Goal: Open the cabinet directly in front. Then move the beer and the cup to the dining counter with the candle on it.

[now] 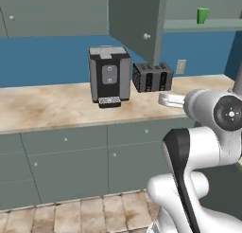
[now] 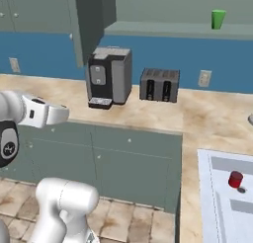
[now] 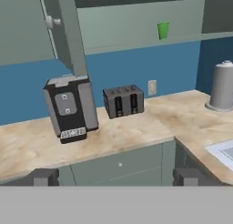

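From the left base view you see the cabinet [image 1: 134, 19] door swung open and the cup [image 1: 202, 15] on its shelf. The right base view adds a red-capped thing [image 2: 235, 179] lying low. In your hand view, the gripper [image 3: 116, 176] jaws stand wide apart, holding nothing, with a grey jar [image 3: 222, 85] well away at the back right of the worktop.

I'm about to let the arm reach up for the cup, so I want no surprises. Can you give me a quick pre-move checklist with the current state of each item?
1. Cabinet door swung open: ok.
2. Cup upright on the open shelf: ok.
3. Gripper jaws wide apart with nothing between them: ok.
4. Beer located: cannot tell; no bottle is visible on the shelf part in view.
5. Coffee machine and toaster sit on the worktop below the shelf, apart from the cup: ok.
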Controlling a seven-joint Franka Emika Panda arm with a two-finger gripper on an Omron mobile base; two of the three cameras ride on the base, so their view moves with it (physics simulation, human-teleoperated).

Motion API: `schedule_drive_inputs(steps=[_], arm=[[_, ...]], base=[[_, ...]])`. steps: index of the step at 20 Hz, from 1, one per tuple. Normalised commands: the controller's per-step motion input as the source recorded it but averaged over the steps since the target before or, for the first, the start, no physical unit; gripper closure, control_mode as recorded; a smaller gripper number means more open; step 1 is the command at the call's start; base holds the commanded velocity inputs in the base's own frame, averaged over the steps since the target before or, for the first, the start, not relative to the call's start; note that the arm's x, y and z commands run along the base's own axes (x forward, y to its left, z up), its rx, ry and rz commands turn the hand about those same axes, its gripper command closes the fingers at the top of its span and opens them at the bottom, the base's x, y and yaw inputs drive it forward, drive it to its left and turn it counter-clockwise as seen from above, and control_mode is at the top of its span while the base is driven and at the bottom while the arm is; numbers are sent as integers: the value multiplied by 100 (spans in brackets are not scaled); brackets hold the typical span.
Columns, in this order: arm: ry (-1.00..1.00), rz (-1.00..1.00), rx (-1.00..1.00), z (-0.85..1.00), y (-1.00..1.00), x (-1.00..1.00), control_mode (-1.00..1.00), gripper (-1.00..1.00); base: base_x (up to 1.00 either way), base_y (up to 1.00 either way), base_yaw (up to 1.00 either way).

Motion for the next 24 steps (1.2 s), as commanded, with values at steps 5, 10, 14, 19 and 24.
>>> schedule_drive_inputs(steps=[5, 10, 14, 19, 24], arm=[[0, 0, 0, 0, 0, 0, 100, -100], [0, 0, 0, 0, 0, 0, 100, -100], [0, 0, 0, 0, 0, 0, 100, -100], [0, 0, 0, 0, 0, 0, 100, -100], [0, 0, 0, 0, 0, 0, 100, -100]], base=[[14, -89, -4], [60, -61, 0], [85, -53, 0], [98, -32, 0], [100, -9, 0]])
